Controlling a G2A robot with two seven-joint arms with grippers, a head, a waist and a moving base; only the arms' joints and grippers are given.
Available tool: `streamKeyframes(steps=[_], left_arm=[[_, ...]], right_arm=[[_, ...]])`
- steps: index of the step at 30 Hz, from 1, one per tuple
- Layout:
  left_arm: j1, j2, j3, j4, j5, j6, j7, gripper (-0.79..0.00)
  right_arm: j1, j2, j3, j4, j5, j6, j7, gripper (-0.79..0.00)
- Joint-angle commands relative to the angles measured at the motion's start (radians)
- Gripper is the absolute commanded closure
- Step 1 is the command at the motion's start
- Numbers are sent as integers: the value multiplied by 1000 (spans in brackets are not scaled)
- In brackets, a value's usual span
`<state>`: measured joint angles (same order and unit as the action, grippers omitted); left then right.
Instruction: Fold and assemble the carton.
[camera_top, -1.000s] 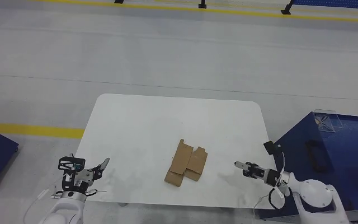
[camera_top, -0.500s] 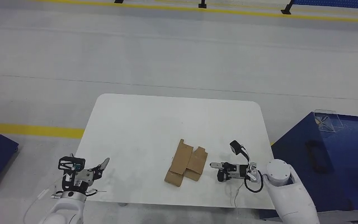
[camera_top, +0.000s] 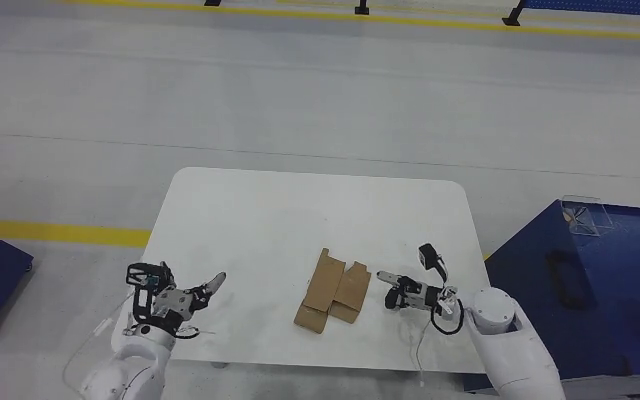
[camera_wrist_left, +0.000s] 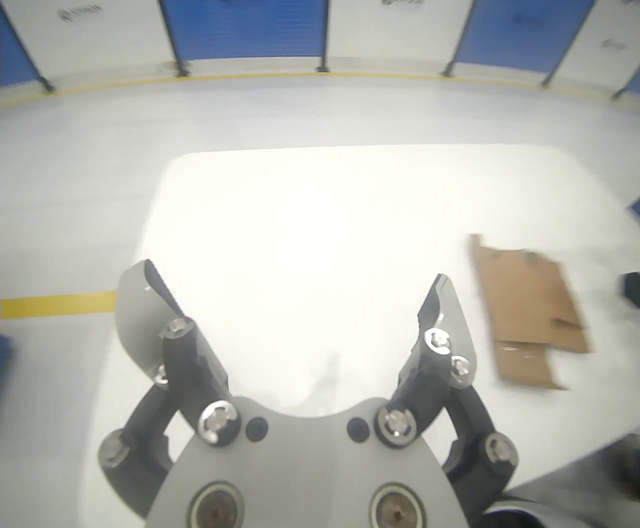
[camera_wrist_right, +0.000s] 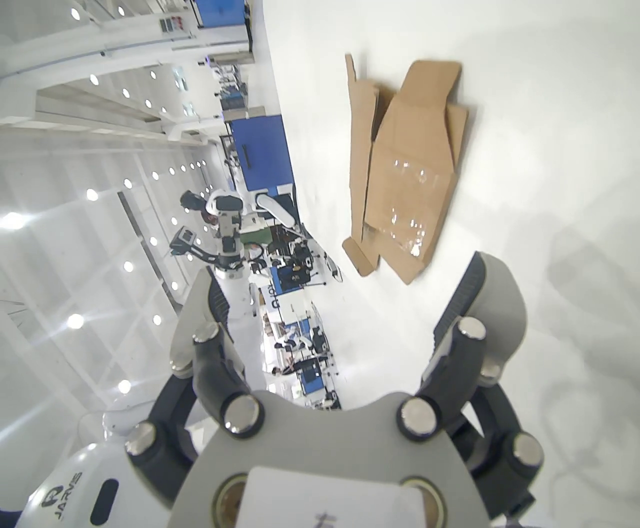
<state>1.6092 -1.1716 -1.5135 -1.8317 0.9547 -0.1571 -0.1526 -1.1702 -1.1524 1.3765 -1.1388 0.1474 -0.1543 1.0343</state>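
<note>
On white table (camera_top: 255, 215), flattened carton (camera_top: 333, 291) between left hand (camera_wrist_left: 295, 295) and right hand (camera_wrist_right: 340, 280), both empty, spread wide; grey floor (camera_top: 300, 90).

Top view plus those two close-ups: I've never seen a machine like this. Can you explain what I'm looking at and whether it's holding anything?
This is a two-armed robot working at a white table. The top view comes from a camera on the robot above its arms, looking down. The other two pictures come from a camera on each wrist, so each shows that arm's own gripper up close: the left gripper and the right gripper. A gripper is a two-fingered claw for pinching things. Both are open and hold nothing. On the table lies one flat brown cardboard carton, not yet folded into a box. The right gripper sits close beside it, apparently not touching. The left gripper is farther off, near the table's edge.
</note>
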Motion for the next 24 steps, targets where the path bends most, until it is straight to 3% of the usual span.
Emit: streamKeyframes(steps=[1, 4, 8, 22, 24], left_arm=[[-55, -8, 41, 11, -262, -21, -78, -785], [-132, -22, 105, 49, -527, -28, -181, -785], [-236, -31, 125, 131, -829, 31, -352, -785], [-244, -31, 122, 136, -839, 41, -356, -785], [-243, -35, 138, 153, -926, 49, -393, -785]], right_arm=[[4, -6, -18, 14, 2, -16, -61, -785], [-2, -18, -54, 27, 18, -60, -132, -785], [-6, -26, -80, 42, 31, -104, -151, -785], [-6, -26, -80, 42, 31, -104, -151, -785], [-10, -26, -81, 36, 37, -103, -155, -785]])
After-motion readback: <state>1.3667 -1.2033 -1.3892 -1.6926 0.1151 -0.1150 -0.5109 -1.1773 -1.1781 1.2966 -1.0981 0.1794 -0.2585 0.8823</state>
